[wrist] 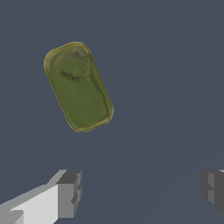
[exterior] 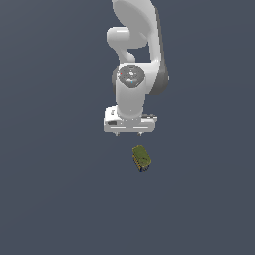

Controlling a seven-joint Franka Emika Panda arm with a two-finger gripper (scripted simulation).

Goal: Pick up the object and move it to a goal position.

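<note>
The object (exterior: 141, 158) is a small squat can-like box with an olive-green top and dark blue sides. It lies on the grey floor just below and slightly to the exterior view's right of my gripper (exterior: 129, 134). In the wrist view the object (wrist: 78, 86) shows its rounded olive top with an oval pull tab, lying at a slant. My gripper (wrist: 142, 190) is open and empty, its two grey fingertips (wrist: 70, 192) spread wide apart. The object sits off to one side of the gap, not between the fingers. The gripper hangs above the floor.
The white arm (exterior: 134, 60) rises behind the gripper. A plain dark grey floor (exterior: 60, 199) surrounds everything. No goal marker shows.
</note>
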